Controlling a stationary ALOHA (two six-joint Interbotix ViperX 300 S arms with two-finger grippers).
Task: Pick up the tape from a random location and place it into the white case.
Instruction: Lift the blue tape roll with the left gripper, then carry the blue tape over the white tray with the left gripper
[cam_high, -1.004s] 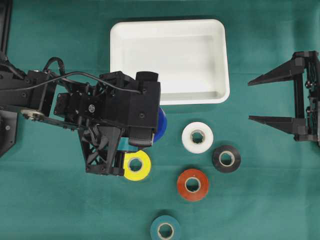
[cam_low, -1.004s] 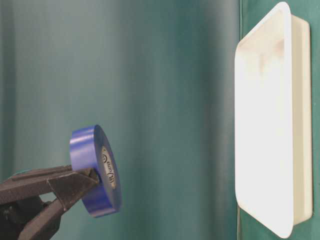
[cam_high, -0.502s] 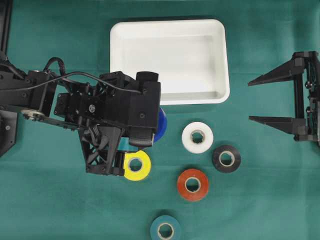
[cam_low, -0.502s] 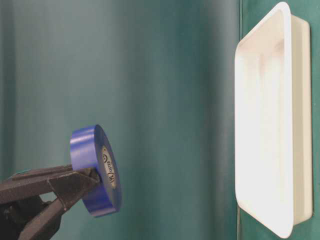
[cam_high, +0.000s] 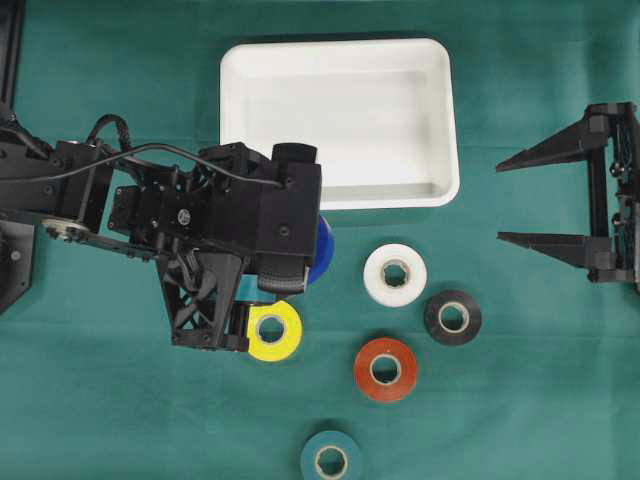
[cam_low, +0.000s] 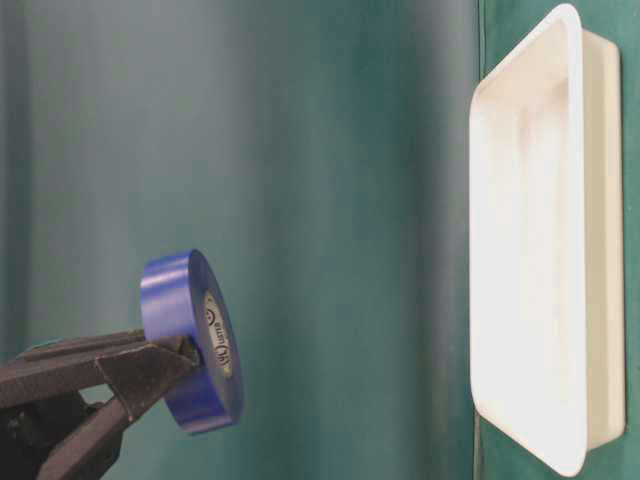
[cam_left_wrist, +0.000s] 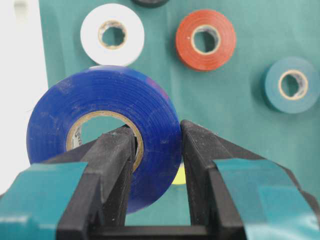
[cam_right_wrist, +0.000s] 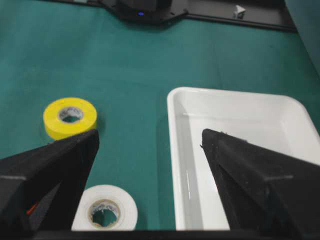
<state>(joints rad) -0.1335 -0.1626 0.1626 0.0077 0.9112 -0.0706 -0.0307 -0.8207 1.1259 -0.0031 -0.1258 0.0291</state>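
Held the blue tape roll (cam_left_wrist: 102, 135) on edge above the cloth, short of the white case (cam_high: 337, 120), left gripper (cam_left_wrist: 157, 150) clamped through core and outer wall; right gripper (cam_high: 545, 198) spread wide and empty. Risked a slip from that narrow pinch. Could also have rolled out over the rim if released upright.

Rolls of plastic tape are seen in blue (cam_left_wrist: 105, 135), white (cam_high: 395, 274), yellow (cam_high: 274, 331), orange-red (cam_high: 386, 369), black (cam_high: 453, 317) and teal (cam_high: 331, 459). The shallow plastic case (cam_high: 440, 120) is white, and the cloth-covered desk (cam_high: 520, 400) is dark green.
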